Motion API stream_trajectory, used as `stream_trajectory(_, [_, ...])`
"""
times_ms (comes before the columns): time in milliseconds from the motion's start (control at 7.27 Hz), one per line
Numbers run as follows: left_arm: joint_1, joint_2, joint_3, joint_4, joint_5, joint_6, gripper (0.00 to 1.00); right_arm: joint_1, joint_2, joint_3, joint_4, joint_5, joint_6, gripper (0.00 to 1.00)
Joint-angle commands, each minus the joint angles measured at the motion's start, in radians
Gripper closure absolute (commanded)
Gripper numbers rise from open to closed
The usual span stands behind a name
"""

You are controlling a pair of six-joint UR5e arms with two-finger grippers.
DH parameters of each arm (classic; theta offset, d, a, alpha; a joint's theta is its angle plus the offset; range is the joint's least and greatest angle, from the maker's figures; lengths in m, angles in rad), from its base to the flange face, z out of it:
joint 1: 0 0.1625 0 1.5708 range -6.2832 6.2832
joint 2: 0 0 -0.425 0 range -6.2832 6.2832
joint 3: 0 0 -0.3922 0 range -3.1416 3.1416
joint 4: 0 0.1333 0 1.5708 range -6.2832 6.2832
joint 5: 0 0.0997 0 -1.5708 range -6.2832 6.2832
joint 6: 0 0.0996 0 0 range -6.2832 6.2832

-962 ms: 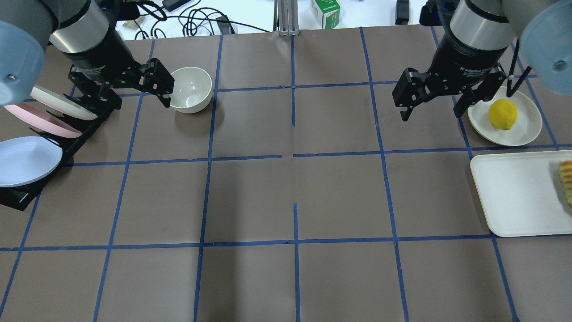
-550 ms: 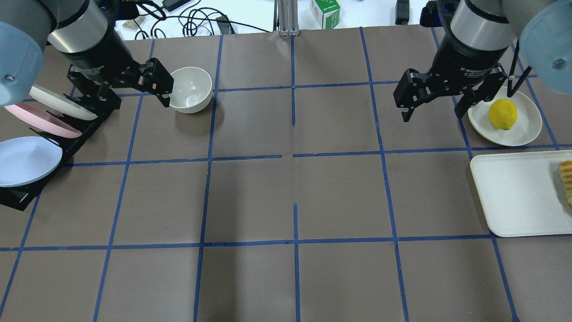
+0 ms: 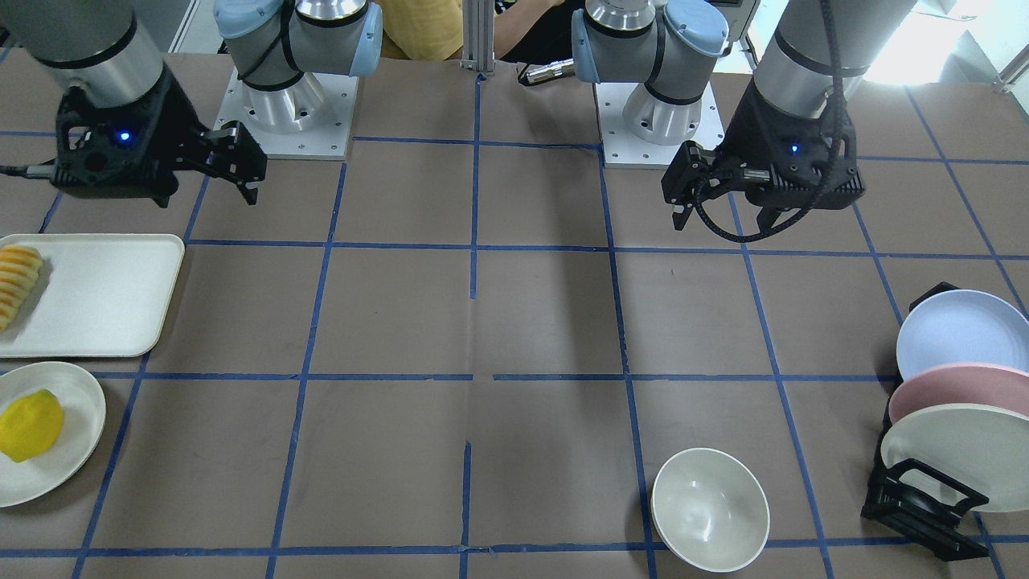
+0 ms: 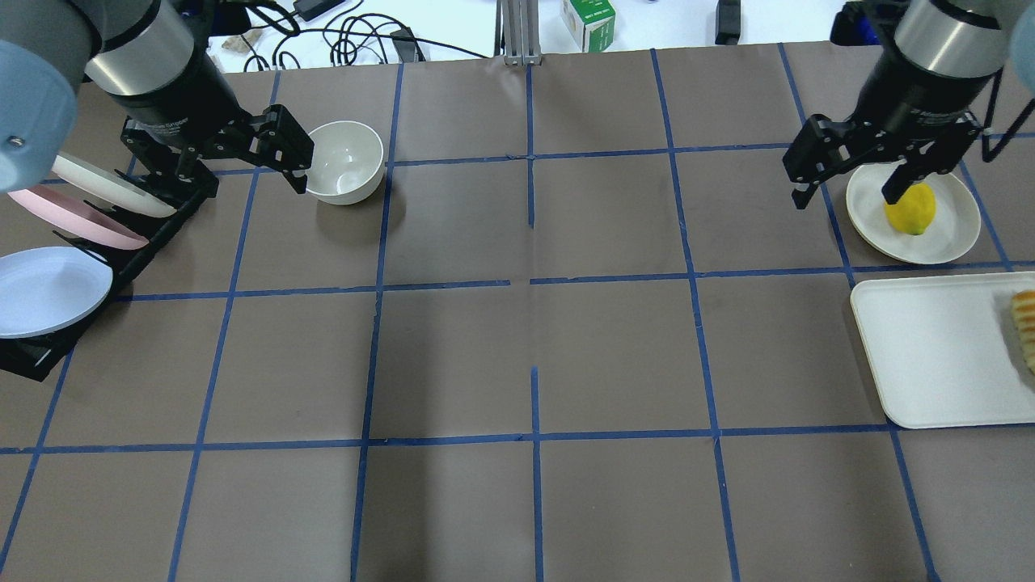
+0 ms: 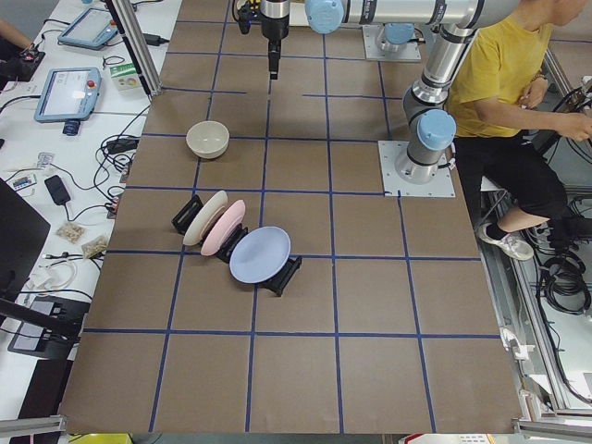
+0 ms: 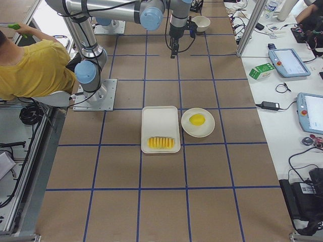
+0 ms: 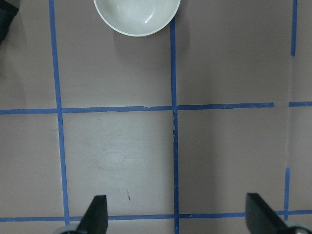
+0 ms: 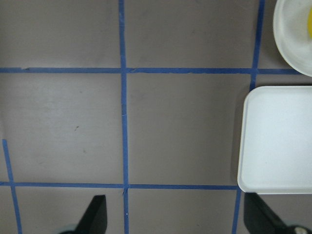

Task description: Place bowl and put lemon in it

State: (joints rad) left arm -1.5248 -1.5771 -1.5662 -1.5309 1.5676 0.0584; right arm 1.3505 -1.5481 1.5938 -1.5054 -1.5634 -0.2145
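Observation:
The off-white bowl (image 4: pixel 346 162) stands upright and empty at the table's far left; it also shows in the left wrist view (image 7: pixel 136 17). My left gripper (image 4: pixel 247 182) hangs open and empty well short of the bowl, high above the table (image 7: pixel 178 217). The yellow lemon (image 4: pixel 914 212) lies on a cream plate (image 4: pixel 950 230) at the far right. My right gripper (image 4: pixel 847 192) is open and empty above bare table, short of the plate, one finger overlapping the lemon in the overhead view. In the right wrist view (image 8: pixel 178 217) only a sliver of the lemon (image 8: pixel 309 24) shows.
A white tray (image 4: pixel 930 356) with ridged orange-yellow sliced food (image 4: pixel 1025 327) lies in front of the lemon's plate. A black rack (image 4: pixel 137 250) with white, pink and blue plates stands at the left edge. Cables and a green box lie beyond the far edge.
My right gripper has moved right and toward the far edge, closer to the plate but not yet over it. The left gripper, bowl and lemon have not moved.

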Motion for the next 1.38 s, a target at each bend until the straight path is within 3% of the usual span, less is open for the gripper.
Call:
stream_trajectory(0, [0.0,-0.001,-0.002,-0.002,-0.001,0.0,0.0,-0.099,0.02,0.0,-0.002,-0.003,-0.016,0.0])
stream_trajectory(138, [0.0,-0.001,-0.002,-0.002,-0.001,0.001,0.0,-0.1,0.026,0.0,-0.054,-0.064,-0.06,0.0])
stream_trajectory(275, [0.003,-0.006,0.003,-0.006,-0.003,0.001,0.0,-0.105,0.072,0.0,-0.182,-0.102,-0.121,0.0])
stream_trajectory(412, [0.011,-0.026,0.024,-0.011,-0.007,0.011,0.0,-0.132,0.141,0.0,-0.243,-0.109,-0.156,0.0])
stream_trajectory(825, [0.018,-0.26,0.193,0.006,-0.018,0.035,0.0,-0.221,0.284,0.0,-0.381,-0.106,-0.346,0.0])
stream_trajectory(1100, [0.06,-0.407,0.232,0.131,-0.02,0.095,0.0,-0.223,0.392,-0.003,-0.549,-0.107,-0.399,0.0])
stream_trajectory(1238, [0.124,-0.473,0.233,0.212,-0.07,0.154,0.0,-0.25,0.428,-0.002,-0.609,-0.109,-0.469,0.0])
